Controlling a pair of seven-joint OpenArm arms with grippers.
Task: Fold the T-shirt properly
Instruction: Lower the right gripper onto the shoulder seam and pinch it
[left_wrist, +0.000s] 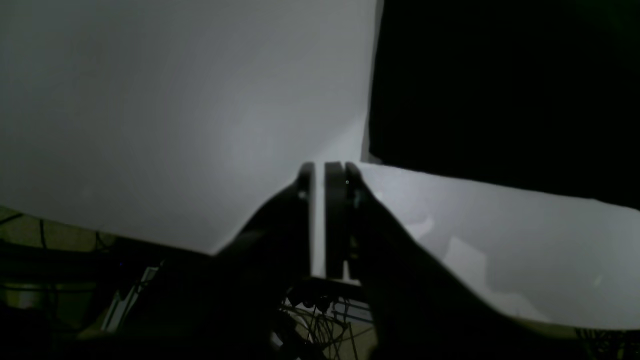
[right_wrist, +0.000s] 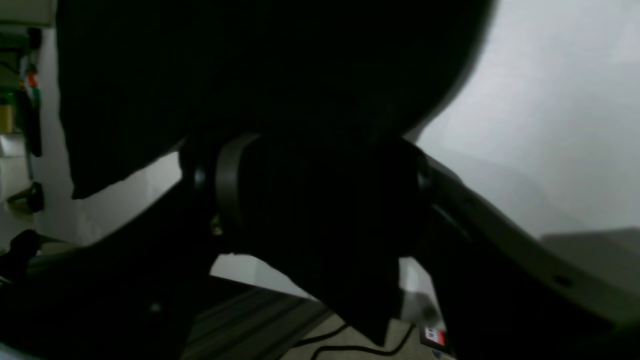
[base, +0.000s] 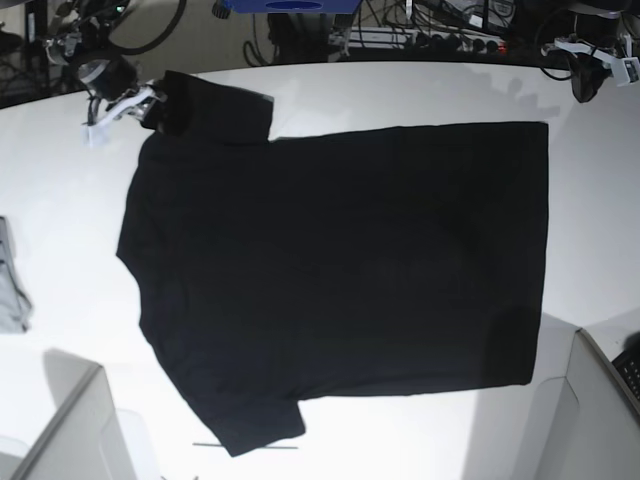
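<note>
The black T-shirt (base: 340, 260) lies spread flat on the white table (base: 400, 90), plain side up, with its neck to the left and its hem to the right. My right gripper (base: 148, 102) is at the far left corner, part open around the far sleeve (base: 215, 105). In the right wrist view, black cloth (right_wrist: 300, 210) fills the space between its fingers. My left gripper (base: 590, 75) is off the far right corner of the hem. In the left wrist view it (left_wrist: 327, 172) is empty, its fingers nearly together over bare table, next to the shirt's edge (left_wrist: 500, 75).
A small grey cloth (base: 10, 280) lies at the table's left edge. Grey arm bases stand at the front left (base: 70, 430) and front right (base: 590, 400). Cables and a power strip (base: 440, 40) run behind the table's far edge.
</note>
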